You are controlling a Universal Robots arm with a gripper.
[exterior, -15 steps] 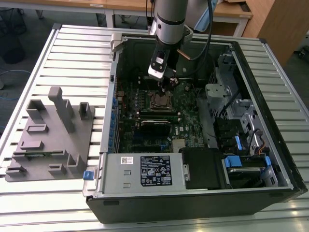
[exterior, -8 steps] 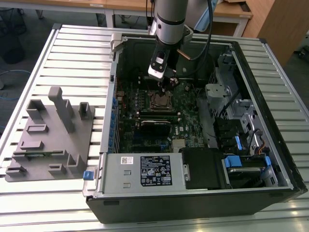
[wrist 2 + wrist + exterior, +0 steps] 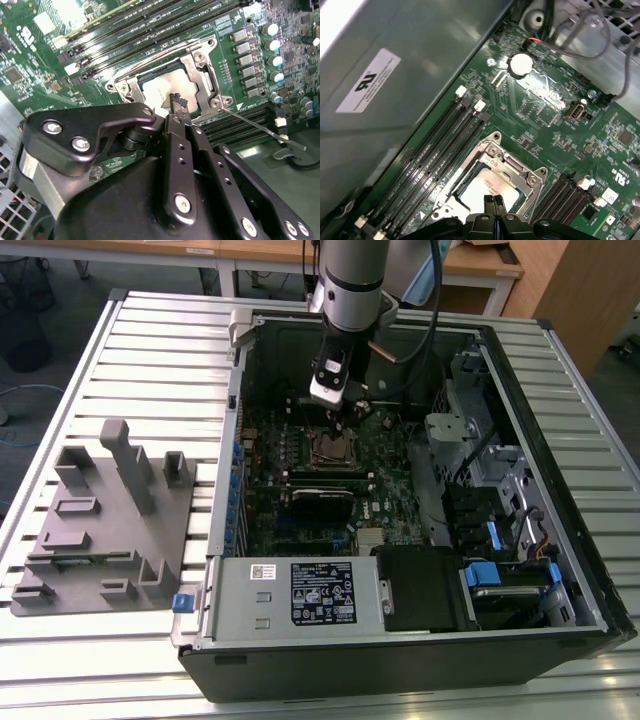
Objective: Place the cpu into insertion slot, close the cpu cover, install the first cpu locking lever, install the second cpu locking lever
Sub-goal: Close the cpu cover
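cpu [image 3: 165, 86]: seated flat in the socket on the motherboard [image 3: 555, 135], dull silver top facing up, seen in both wrist views.
cpu cover [image 3: 517, 172]: silvery frame lying down over the chip, with the chip's top showing through its square window.
locking lever [image 3: 260, 126]: thin metal rod running from a socket corner out across the neighbouring memory slots. Its bent end is free, not tucked in against the frame.
second lever: can't make it out.
gripper [image 3: 493, 201]: directly over the socket, tips pointing at the chip's top near the edge of the window. Can't tell whether they touch it.
fingers [image 3: 488, 200]: the two black tips are drawn together with only a sliver between them. Nothing is gripped.
memory slots [image 3: 445, 145]: long black rows on both sides of the socket, white latches at the ends.
coin battery [image 3: 521, 64]: round silver cell on the board, well away from the socket.
computer case [image 3: 350, 680]: lying on its side with the panel off and the arm reaching down into it.
power-supply box [image 3: 300, 592]: silver, white label, inside the case along the near wall.
grey fixture [image 3: 100, 530]: block with slots and posts, outside the case on the exterior view's left.
table [image 3: 100, 660]: slatted metal, carries both case and fixture.
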